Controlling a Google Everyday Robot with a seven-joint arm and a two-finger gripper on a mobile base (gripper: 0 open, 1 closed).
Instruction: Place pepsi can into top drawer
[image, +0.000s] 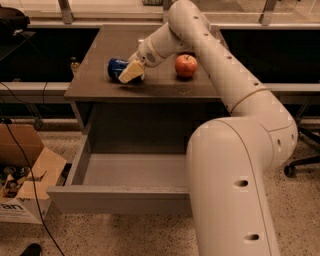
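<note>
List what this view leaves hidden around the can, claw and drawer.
Camera view:
pepsi can: right end hidden by the claw, which sits at it on the cabinet top.
top drawer: right side hidden by the robot's arm.
cardboard box: cut off by the left edge.

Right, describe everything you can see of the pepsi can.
The pepsi can is small and dark blue and looks like glossy metal; its logo cannot be made out. It seems to lie on its side on the brown cabinet top, towards the left front, left of the red apple and apart from it. The gripper is at its right side and hides that part. The can is not in the open top drawer below.
</note>
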